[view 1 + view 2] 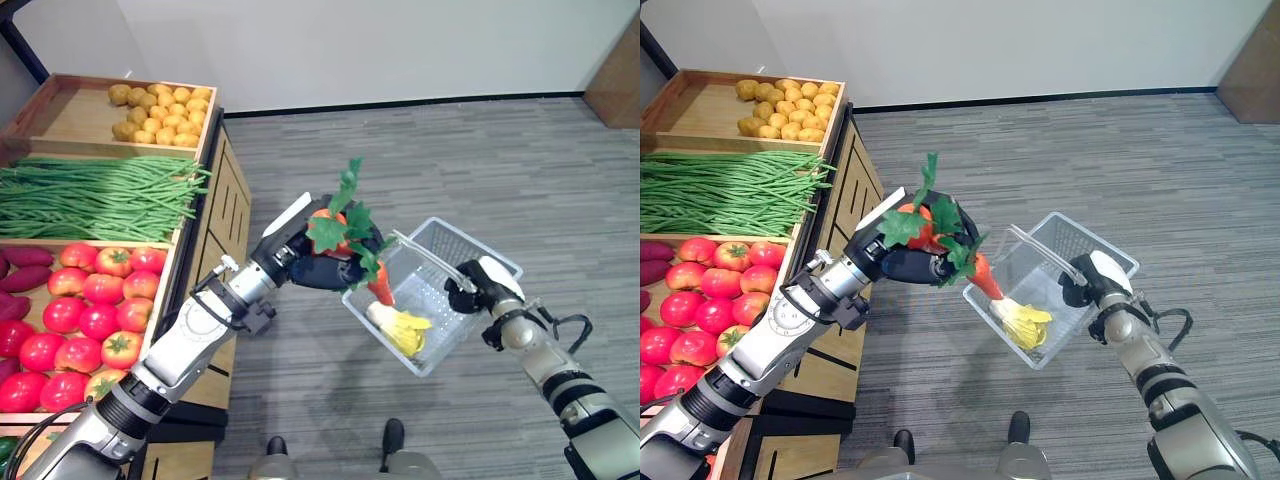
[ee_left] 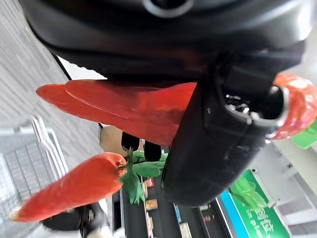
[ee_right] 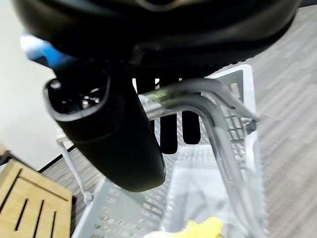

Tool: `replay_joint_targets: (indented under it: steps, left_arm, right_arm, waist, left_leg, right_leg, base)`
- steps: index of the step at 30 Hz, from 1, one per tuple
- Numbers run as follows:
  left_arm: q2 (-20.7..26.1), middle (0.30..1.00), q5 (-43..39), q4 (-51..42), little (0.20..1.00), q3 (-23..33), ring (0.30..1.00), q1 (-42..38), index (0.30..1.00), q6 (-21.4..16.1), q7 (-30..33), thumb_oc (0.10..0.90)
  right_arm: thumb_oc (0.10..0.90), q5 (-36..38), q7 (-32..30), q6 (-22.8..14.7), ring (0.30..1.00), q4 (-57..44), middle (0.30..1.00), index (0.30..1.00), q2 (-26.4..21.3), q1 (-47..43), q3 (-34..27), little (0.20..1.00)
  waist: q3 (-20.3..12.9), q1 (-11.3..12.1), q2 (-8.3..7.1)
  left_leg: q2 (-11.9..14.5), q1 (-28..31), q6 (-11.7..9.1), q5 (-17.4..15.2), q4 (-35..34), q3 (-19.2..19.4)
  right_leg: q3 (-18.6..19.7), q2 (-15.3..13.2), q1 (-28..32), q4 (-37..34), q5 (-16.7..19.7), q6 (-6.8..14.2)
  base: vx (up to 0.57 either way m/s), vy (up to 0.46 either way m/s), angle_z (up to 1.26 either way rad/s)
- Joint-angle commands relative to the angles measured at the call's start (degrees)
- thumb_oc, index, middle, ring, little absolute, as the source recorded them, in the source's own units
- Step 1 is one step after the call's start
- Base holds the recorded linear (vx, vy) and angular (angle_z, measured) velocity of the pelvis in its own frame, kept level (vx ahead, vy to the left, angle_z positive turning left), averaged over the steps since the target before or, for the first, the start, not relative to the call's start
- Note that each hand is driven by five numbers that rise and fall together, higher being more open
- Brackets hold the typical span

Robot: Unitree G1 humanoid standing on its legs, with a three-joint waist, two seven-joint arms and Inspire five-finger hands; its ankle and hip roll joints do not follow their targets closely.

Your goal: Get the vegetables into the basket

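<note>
Over the left rim of the white basket (image 1: 448,262), the left hand (image 1: 318,262) gripped a bunch of leafy carrots (image 1: 345,228), fingers curled round them. One carrot (image 1: 381,287) hung tip-down, its long axis slanting into the basket, above a yellow vegetable (image 1: 400,329) already inside. The right hand (image 1: 482,288) clasped the basket's handle (image 1: 428,253) on its right side. Release looked near.

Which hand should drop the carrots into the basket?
The left hand: it already grips the carrots over the rim of the basket. The right hand holds the basket's handle.
</note>
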Motion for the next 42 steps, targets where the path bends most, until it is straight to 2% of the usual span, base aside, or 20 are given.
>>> replay_joint_targets:
  steps: [1,6,11,18,24,28,42]
  left_arm:
    - [-1.70,0.300,-1.35,-0.93,0.300,-1.70,0.300,-8.97,0.300,-4.94,1.54,0.400]
    - [-4.19,0.300,0.00,1.20,0.300,-4.51,0.300,-9.83,0.300,-4.15,1.97,0.400]
    - [-6.88,0.300,1.75,4.63,0.300,-4.43,0.300,-6.19,0.300,-2.72,2.53,0.400]
    - [-8.78,0.300,6.32,11.20,0.300,-4.86,0.300,-3.19,0.300,-1.56,3.15,0.400]
    - [-11.23,0.300,6.57,17.16,0.300,-3.63,0.300,0.08,0.300,-0.21,4.29,0.400]
    - [-13.82,0.300,10.29,22.91,0.300,-1.40,0.300,1.27,0.300,0.45,7.46,0.400]
    - [-19.61,0.300,16.42,35.83,0.300,3.03,0.300,-0.14,0.300,2.14,14.67,0.400]
  right_arm:
    - [0.400,5.03,-5.64,-4.51,0.300,-1.08,0.300,0.300,-0.14,-14.52,0.52,0.300]
    - [0.400,7.57,-5.47,-4.95,0.300,-3.12,0.300,0.300,2.72,-16.77,1.61,0.300]
    - [0.400,6.25,-4.57,-5.29,0.300,-13.94,0.300,0.300,3.73,-14.30,1.68,0.300]
    - [0.400,8.53,-3.12,-6.07,0.300,-21.64,0.300,0.300,4.18,-11.15,0.09,0.300]
    - [0.400,10.56,-2.63,-6.25,0.300,-25.89,0.300,0.300,4.85,-9.60,-1.50,0.300]
    - [0.400,13.26,-1.71,-7.02,0.300,-30.97,0.300,0.300,5.34,-7.54,-2.84,0.300]
    - [0.400,20.54,3.23,-8.69,0.300,-44.59,0.300,0.300,7.67,-0.94,-2.10,0.300]
  waist:
    - [-2.52,0.06,-1.71]
    - [-2.35,-0.08,-1.47]
    - [-2.45,-0.66,-1.64]
    - [-3.10,-1.24,-1.91]
    - [-3.59,-1.56,-2.09]
    - [-3.71,-1.93,-2.25]
    - [-3.91,-3.34,-2.48]
  left_leg:
    - [-0.78,-3.07,-0.10,-0.34,0.03,-0.36]
    - [-0.97,-3.08,0.08,-0.41,0.03,-0.58]
    - [-1.12,-3.01,0.31,-0.72,0.03,-0.15]
    - [-1.07,-2.57,0.58,-1.12,0.03,0.25]
    - [-1.10,-2.14,0.67,-1.20,0.03,0.68]
    - [-1.08,-1.97,0.69,-1.25,0.03,0.92]
    - [-0.53,-1.68,0.45,-1.19,0.03,2.08]
  right_leg:
    - [-2.86,-2.25,4.97,0.02,-7.68,5.08]
    - [-2.88,-2.40,5.08,0.02,-7.62,5.12]
    - [-2.65,-2.47,4.87,0.02,-7.64,5.15]
    - [-2.32,-2.54,5.14,0.02,-7.88,5.16]
    - [-2.17,-2.48,5.31,0.02,-7.90,5.11]
    - [-2.06,-2.47,5.38,0.02,-7.91,5.07]
    - [-1.40,-2.07,4.94,0.02,-7.86,4.94]
  base:
    - [0.00,0.000,0.00]
    - [0.00,0.000,0.00]
    - [0.00,0.000,0.00]
    - [0.00,0.000,0.00]
    - [0.00,0.000,0.00]
    - [0.00,0.001,-0.01]
    - [0.00,-0.002,-0.02]
